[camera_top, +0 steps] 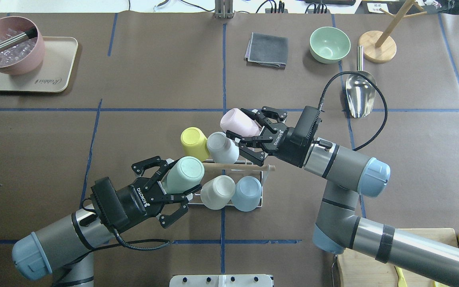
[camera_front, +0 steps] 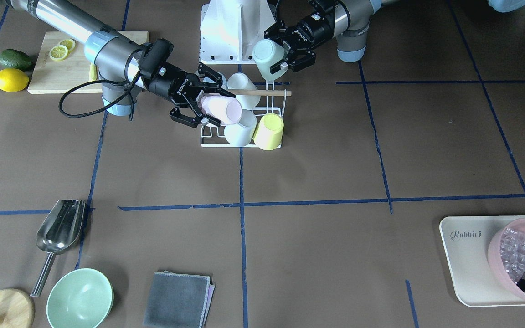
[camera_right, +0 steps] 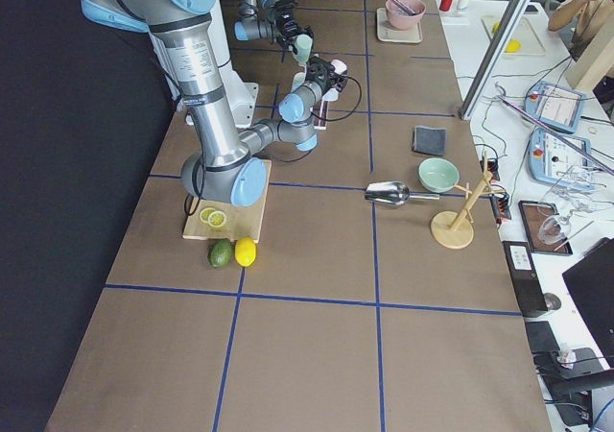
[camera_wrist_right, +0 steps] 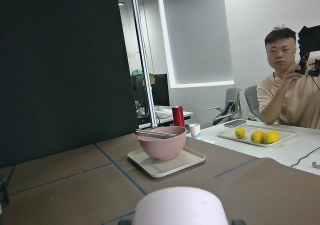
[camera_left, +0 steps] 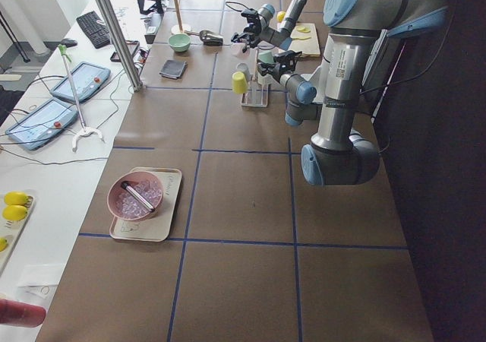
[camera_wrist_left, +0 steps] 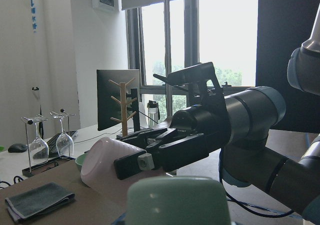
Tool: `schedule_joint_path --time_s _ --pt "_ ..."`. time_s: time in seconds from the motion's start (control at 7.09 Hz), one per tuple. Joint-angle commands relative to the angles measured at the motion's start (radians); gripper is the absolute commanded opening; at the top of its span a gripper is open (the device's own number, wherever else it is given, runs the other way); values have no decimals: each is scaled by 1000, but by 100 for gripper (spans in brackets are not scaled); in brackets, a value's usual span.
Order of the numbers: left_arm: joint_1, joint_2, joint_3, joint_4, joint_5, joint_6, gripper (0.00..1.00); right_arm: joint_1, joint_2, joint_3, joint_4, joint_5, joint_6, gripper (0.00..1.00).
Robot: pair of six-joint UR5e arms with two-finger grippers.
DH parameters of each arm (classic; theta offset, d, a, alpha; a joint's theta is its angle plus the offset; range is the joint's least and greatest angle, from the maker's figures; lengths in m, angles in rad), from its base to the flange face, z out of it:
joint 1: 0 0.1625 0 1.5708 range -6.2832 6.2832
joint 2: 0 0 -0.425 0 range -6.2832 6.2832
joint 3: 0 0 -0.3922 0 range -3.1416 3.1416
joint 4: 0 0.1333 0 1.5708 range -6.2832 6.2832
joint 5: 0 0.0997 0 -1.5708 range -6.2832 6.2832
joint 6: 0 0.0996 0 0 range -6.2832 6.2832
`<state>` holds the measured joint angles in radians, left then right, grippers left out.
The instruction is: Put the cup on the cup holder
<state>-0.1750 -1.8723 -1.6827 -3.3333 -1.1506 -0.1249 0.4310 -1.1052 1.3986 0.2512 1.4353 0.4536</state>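
Note:
The cup holder is a white wire rack with a wooden rod handle at the table's middle. It carries a yellow cup, a grey-white cup, a white cup and a blue cup, all mouth down. My left gripper is shut on a mint green cup, held tilted at the rack's robot-side left corner. My right gripper is shut on a pink cup, held tilted over the rack's far right corner. I cannot tell whether either held cup touches a prong.
A pink bowl of ice on a beige tray stands far left. A grey cloth, green bowl, metal scoop and wooden stand lie far right. A cutting board, lemon and avocado lie near the right arm.

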Motion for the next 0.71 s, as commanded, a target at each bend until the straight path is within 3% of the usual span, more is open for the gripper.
schedule_joint_path --time_s 0.0,0.56 --pt "-14 -2 24 0 -1 -2 6 3 1 -18 16 4 0 2" --pt "-6 -24 81 0 -1 -6 6 -5 -8 -15 20 4 -1 3"
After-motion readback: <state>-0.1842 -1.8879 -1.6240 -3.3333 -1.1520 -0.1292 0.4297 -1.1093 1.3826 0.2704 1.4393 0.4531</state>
